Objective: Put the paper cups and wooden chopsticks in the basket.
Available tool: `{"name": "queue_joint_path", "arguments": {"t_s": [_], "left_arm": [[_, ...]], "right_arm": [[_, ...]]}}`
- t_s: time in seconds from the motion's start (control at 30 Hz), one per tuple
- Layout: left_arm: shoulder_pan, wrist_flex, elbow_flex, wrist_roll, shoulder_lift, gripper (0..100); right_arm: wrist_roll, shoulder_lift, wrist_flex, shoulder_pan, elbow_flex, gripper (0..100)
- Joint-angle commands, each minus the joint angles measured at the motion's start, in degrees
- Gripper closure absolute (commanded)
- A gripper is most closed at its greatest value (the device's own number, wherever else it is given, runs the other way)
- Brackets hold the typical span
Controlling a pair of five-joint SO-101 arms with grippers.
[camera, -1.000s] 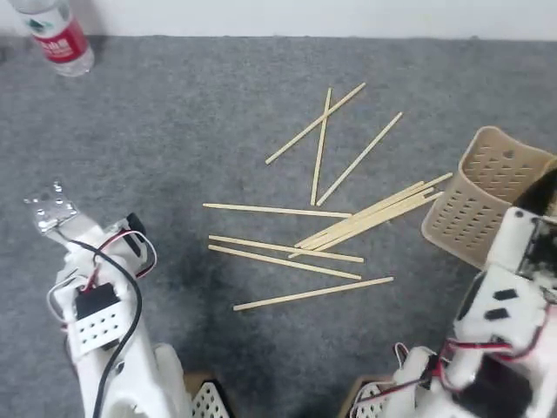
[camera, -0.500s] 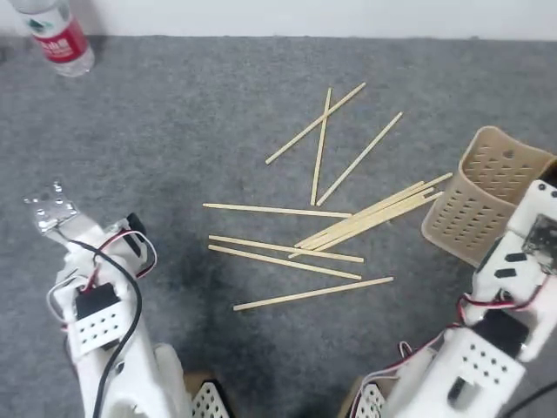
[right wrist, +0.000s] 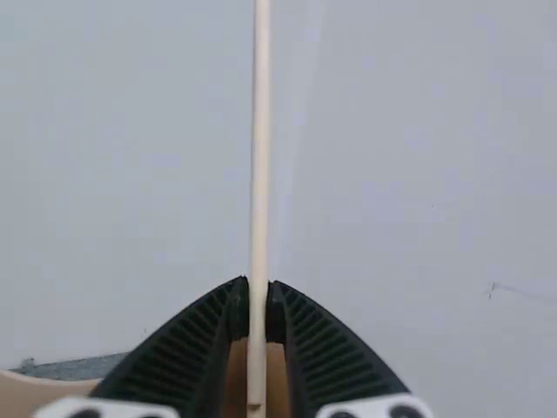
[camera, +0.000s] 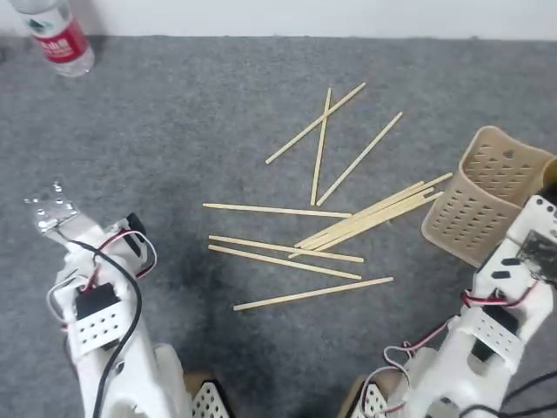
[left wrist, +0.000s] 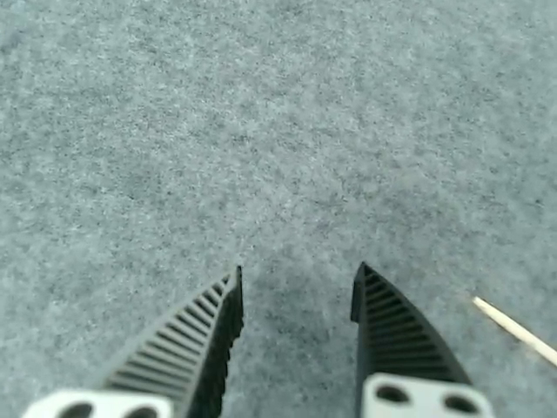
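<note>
Several wooden chopsticks lie scattered across the grey carpet in the middle of the high view. The tan perforated basket stands at the right. In the right wrist view my right gripper is shut on one chopstick, which points straight up against a white wall; a strip of the basket's rim lies below it. The right arm stands just in front of the basket. My left gripper is open over bare carpet, with a chopstick tip off to one side. The left arm is at the front left.
A water bottle with a red label stands at the far left corner by the white wall. Wide bare carpet lies between the left arm and the chopsticks.
The right arm has shifted beside the basket, its upper parts swinging toward the front right. The left arm and the chopsticks on the carpet have not moved.
</note>
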Motion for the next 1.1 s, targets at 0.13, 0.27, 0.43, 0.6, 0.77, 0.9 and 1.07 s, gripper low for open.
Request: {"name": "queue_joint_path", "arguments": {"t_s": [0.13, 0.27, 0.43, 0.6, 0.77, 0.9, 1.07], "left_arm": [[0.53, -1.41, -0.57, 0.26, -0.88, 80], [0.53, -1.41, -0.57, 0.26, -0.97, 80], [0.53, -1.41, -0.57, 0.26, -0.97, 80], [0.53, -1.41, -0.57, 0.26, -0.97, 80], [0.53, -1.41, -0.57, 0.26, -0.97, 80], [0.53, -1.41, -0.57, 0.26, -0.97, 80], [0.53, -1.41, -0.57, 0.26, -0.97, 80]], "right_arm": [[0.26, 1.63, -1.80, 1.45, 2.29, 95.1], [0.26, -0.40, -1.80, 1.45, 4.48, 84.8], [0.26, -4.62, -1.71, 1.45, 6.51, 84.4], [0.35, -10.15, -1.54, 1.45, 8.88, 84.4], [0.35, -14.46, 8.84, 1.45, 7.74, 84.4], [0.09, -18.59, 18.24, 1.36, 5.27, 84.4], [0.26, -23.25, 25.54, 1.01, 4.57, 84.5]]}}
